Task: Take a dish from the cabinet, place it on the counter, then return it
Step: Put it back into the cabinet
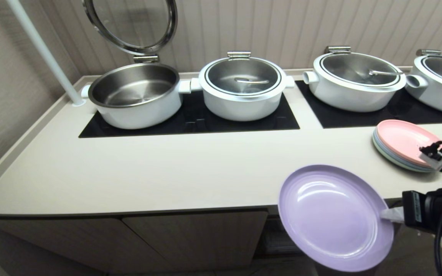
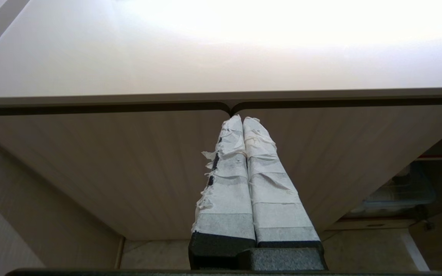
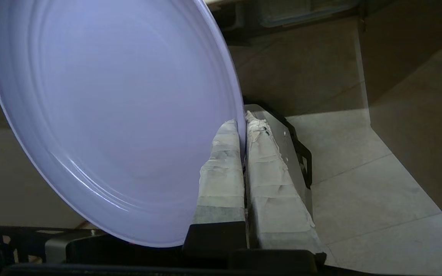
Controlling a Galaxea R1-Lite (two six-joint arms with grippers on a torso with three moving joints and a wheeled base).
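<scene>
The counter (image 1: 159,168) carries four white pots; the open pot (image 1: 134,96) at its far left end is empty, its glass lid (image 1: 131,23) raised, the others lidded. A pink-topped plate stack (image 1: 403,143) sits near the counter's front right. The right gripper (image 1: 391,214) pinches the lavender dish (image 1: 334,216) by its rim, tilted, off the counter's front edge before the cabinet (image 1: 194,234); the left gripper (image 2: 243,119), fingers pressed together, hangs below that edge.

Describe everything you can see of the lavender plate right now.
The lavender plate is round and shallow, matte plastic by its look, with a low raised rim and faint concentric rings. It looks empty and unmarked. It is tilted, held in the air in front of the counter edge, over the open cabinet, touching neither. Only the right end effector touches it, its taped fingers shut on the rim.
</scene>
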